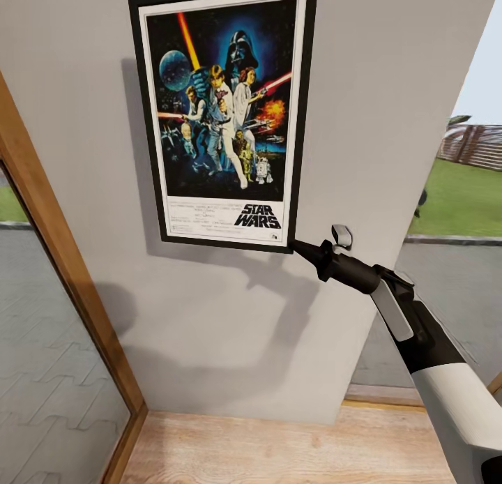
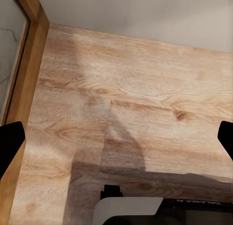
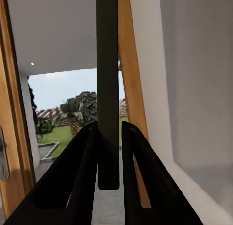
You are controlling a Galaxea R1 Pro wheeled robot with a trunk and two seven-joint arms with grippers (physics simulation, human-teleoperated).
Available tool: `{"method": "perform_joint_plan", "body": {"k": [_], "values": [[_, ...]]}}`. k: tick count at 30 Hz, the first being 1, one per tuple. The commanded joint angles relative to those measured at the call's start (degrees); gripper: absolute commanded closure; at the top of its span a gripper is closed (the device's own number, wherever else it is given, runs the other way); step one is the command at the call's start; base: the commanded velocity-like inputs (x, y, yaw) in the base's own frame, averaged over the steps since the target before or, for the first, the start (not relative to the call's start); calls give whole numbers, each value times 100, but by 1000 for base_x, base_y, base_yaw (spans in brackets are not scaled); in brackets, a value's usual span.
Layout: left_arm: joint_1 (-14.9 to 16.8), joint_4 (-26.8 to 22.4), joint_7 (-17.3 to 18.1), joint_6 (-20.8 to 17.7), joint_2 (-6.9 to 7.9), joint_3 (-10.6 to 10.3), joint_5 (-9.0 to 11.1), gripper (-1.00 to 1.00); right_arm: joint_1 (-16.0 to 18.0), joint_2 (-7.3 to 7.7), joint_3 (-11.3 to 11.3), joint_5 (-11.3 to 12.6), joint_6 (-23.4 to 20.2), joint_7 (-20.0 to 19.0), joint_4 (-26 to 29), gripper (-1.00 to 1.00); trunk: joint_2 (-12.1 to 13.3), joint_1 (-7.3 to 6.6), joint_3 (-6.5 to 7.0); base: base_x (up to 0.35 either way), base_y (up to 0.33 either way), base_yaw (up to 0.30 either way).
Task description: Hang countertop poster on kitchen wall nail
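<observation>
We've got the poster (image 1: 222,114) up in front of the wall (image 1: 362,107), our right gripper (image 3: 109,152) pinching its lower right corner; left gripper (image 2: 116,137) spread wide, empty. Let go off the nail and it drops.

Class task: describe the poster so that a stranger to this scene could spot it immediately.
Start at the grey wall between the wooden door frame and the garden view. High in front of it is the poster, its lower corner pinched by the right claw. Black frame, white border, STAR WARS lettering.
</observation>
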State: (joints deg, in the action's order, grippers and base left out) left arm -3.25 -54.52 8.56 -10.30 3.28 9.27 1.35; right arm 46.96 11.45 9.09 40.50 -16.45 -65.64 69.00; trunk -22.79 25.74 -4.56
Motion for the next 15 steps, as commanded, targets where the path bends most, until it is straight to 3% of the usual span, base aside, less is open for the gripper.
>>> {"method": "perform_joint_plan", "body": {"k": [1,9,15], "values": [[0,-15,32,-42,-2,13,14,-100,7,6,14,72,-78,-24,-3,100,-12,4,-12,0,0,0],[0,-15,32,-42,-2,13,14,-100,7,6,14,70,-78,-12,-5,100,-12,4,-12,9,0,0],[0,-15,32,-42,-2,13,14,-100,7,6,14,70,-78,-11,-5,100,-12,4,-12,164,0,0]]}}
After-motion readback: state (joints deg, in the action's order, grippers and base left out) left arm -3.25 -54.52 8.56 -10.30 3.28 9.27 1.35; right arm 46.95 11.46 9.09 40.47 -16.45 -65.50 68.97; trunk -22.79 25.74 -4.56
